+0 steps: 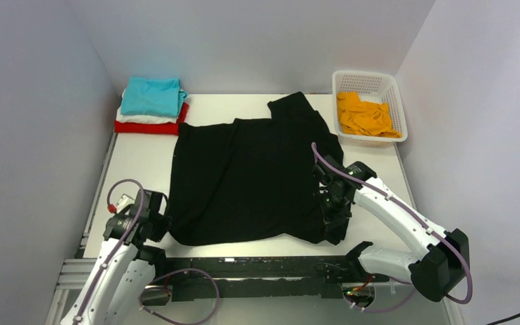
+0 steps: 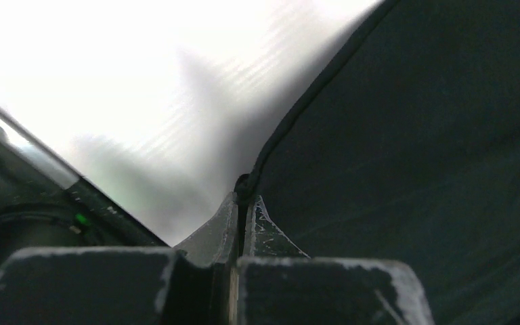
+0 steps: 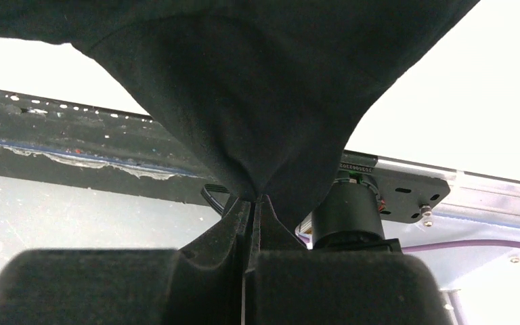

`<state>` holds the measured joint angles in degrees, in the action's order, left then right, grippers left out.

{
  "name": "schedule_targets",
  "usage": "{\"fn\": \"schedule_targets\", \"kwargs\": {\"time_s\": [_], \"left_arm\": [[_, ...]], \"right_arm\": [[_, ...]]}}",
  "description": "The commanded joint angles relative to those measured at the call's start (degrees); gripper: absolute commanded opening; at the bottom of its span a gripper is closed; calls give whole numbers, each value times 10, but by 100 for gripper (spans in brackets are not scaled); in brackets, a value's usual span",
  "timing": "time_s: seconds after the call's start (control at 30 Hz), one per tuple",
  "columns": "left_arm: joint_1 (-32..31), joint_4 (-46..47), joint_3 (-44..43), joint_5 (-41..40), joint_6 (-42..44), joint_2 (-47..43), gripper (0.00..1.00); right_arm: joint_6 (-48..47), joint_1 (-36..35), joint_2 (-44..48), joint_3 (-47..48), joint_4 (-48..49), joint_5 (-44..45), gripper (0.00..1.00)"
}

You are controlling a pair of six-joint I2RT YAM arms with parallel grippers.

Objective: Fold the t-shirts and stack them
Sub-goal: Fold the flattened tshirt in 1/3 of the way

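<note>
A large black t-shirt (image 1: 250, 176) lies spread over the middle of the table. My left gripper (image 1: 164, 227) is shut on its near left hem, and the left wrist view shows the hem edge (image 2: 291, 128) pinched between the jaws. My right gripper (image 1: 330, 218) is shut on the near right corner, and the black cloth (image 3: 257, 101) rises from the closed jaws in the right wrist view. A stack of folded teal (image 1: 152, 96), white and red (image 1: 147, 126) shirts sits at the back left. An orange shirt (image 1: 364, 115) lies crumpled in the basket.
A white lattice basket (image 1: 393, 91) stands at the back right. White walls close in the left, back and right sides. A black rail (image 1: 244, 261) with cables runs along the near table edge between the arm bases.
</note>
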<state>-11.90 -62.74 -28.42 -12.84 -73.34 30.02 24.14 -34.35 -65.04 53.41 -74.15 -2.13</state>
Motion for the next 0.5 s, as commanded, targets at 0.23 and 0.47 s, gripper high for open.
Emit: {"fn": "schedule_targets", "kwargs": {"time_s": [0.23, 0.47], "left_arm": [[1, 34, -97, -167, 21, 130, 0], [11, 95, -113, -125, 66, 207, 0]], "right_arm": [[-32, 32, -4, 5, -10, -7, 0], [-40, 44, -22, 32, 31, -29, 0]]}}
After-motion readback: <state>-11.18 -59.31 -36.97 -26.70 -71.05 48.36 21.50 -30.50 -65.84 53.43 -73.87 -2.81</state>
